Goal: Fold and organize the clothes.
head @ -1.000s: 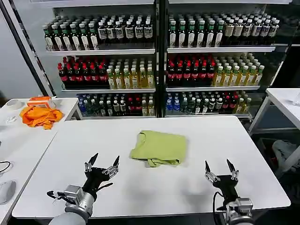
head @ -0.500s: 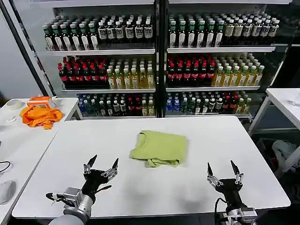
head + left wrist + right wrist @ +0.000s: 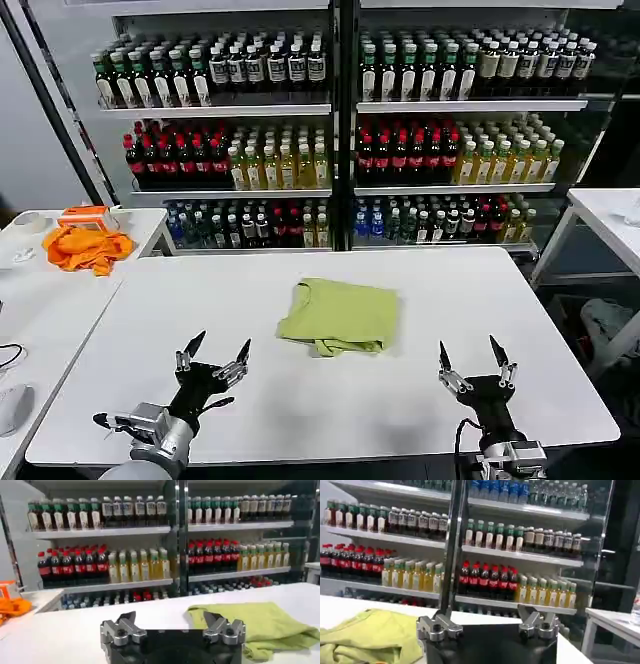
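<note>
One lime T-shirt [image 3: 340, 317] lay folded into a rough rectangle near the middle of the white table [image 3: 150, 300] in the head view, a loose hem or sleeve edge poking out along its near side. Both grippers hung over the table's near edge, well short of the shirt: the left gripper [image 3: 213, 352] nearer than the shirt and off to its left, the right gripper [image 3: 471, 356] nearer than the shirt and off to its right. Each had its jaws spread wide and held nothing. An orange cloth [image 3: 86, 249] sat on a side table far to the shirt's left.

From the left wrist view, the left gripper [image 3: 172, 624] had its jaws apart, with the T-shirt [image 3: 250, 625] lying flat on the table beyond it.

From the right wrist view, the right gripper [image 3: 488, 620] was likewise spread, and the T-shirt [image 3: 370, 635] lay in soft wrinkles beyond it.

The fabric looked thin, light and limp, so it would probably sag and unfold if lifted by one point. Pinching all layers at two corners of one folded edge seemed the safest hold.
</note>
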